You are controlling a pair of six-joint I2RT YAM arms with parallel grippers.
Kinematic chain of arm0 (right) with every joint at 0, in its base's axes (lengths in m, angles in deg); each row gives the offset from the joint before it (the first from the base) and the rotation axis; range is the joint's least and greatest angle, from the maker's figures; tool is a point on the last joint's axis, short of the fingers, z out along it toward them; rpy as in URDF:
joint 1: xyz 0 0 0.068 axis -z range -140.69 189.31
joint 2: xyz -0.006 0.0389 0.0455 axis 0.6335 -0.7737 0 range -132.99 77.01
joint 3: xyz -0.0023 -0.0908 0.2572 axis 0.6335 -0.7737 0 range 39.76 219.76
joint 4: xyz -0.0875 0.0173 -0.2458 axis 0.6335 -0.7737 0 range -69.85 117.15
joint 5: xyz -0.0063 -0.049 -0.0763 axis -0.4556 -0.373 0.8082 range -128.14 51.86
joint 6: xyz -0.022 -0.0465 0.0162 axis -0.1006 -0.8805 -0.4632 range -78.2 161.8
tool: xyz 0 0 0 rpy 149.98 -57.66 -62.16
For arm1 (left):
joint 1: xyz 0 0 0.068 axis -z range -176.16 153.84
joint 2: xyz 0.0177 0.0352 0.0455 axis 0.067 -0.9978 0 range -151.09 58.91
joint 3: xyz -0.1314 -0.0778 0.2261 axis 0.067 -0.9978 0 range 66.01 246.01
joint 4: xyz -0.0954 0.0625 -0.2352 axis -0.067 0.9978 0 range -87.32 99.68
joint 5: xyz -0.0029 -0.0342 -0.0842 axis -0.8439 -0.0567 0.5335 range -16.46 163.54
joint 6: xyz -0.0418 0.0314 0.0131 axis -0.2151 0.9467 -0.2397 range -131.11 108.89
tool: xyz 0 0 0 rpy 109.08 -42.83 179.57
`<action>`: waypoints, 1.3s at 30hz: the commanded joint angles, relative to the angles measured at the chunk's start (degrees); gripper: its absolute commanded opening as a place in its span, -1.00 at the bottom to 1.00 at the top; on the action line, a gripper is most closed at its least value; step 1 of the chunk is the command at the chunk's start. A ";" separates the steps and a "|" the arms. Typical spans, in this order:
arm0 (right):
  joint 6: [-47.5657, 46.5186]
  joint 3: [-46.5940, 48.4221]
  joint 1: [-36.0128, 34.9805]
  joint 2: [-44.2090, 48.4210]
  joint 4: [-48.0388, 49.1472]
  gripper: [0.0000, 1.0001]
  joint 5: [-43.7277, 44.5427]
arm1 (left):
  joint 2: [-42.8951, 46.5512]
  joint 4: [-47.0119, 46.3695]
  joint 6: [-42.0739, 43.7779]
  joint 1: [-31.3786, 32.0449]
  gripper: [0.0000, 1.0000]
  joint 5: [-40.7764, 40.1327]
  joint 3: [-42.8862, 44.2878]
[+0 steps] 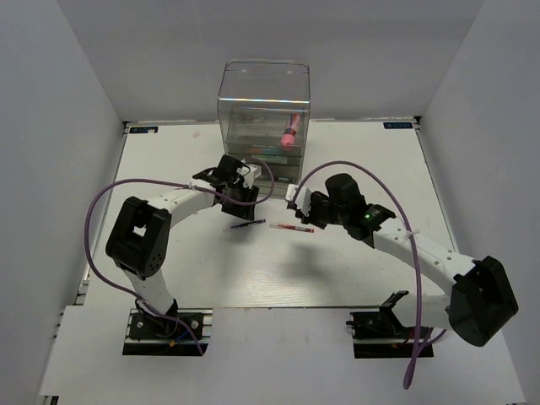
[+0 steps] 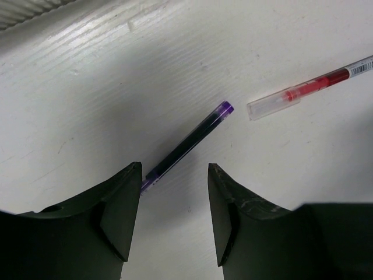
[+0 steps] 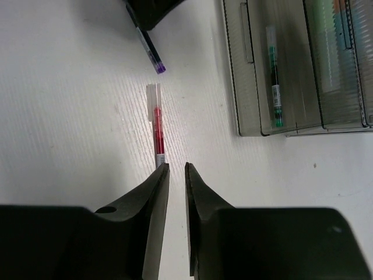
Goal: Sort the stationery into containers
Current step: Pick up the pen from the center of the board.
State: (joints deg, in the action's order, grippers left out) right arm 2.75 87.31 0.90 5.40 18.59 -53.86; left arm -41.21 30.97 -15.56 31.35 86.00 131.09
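Items counted: one clear organizer (image 1: pixel 245 101), two loose pens, two end effectors.

The organizer stands at 12 o'clock on the worktop (image 1: pixel 169 270). One pink marker (image 1: pixel 289 131) stands tilted in its top bin. In the right wrist view, one drawer (image 3: pixel 245 87) is pulled out and holds one green pen (image 3: pixel 274 81). A second drawer at its 3 o'clock holds coloured items too blurred to count.

The two loose pens lie at the worktop centre, nearly tip to tip but apart. The purple pen (image 2: pixel 189 146) lies at 9 o'clock of the red pen (image 3: pixel 156 125).

The left end effector (image 2: pixel 175 192) is released, with its jaws wide. The purple pen's near end lies just beside one finger and is ungripped.

The right end effector (image 3: pixel 176 175) has its jaws parted by a narrow slit with nothing seen between them. The red pen lies on the worktop, well below the fingertips.
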 commanded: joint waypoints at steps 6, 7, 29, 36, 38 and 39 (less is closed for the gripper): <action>3.45 -2.99 -0.17 4.90 1.53 -0.47 -3.61 | -4.21 1.85 0.67 2.20 0.17 -4.65 3.65; 3.54 -3.60 0.09 5.69 1.61 -0.47 -3.61 | -4.21 1.85 0.67 2.20 0.17 -4.65 3.65; 5.03 -6.15 0.09 9.56 2.67 -0.44 -4.31 | -9.75 7.92 0.14 10.02 -0.70 -19.24 6.46; 5.03 -6.85 0.01 10.44 2.67 -0.41 -3.79 | -2.38 5.81 0.14 10.64 -1.00 -16.96 6.99; 4.95 -6.94 0.18 10.70 2.84 -0.41 -3.70 | 0.35 3.62 0.14 9.94 -1.00 -15.02 6.99; 5.12 -6.94 0.18 10.97 2.93 -0.41 -3.70 | 2.88 1.78 0.14 9.93 -1.00 -13.10 6.99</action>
State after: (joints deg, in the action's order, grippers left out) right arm 7.01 81.08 0.96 14.75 19.67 -56.75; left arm -46.69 36.85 -15.21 41.62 69.26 137.16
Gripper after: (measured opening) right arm 0.293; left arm 0.193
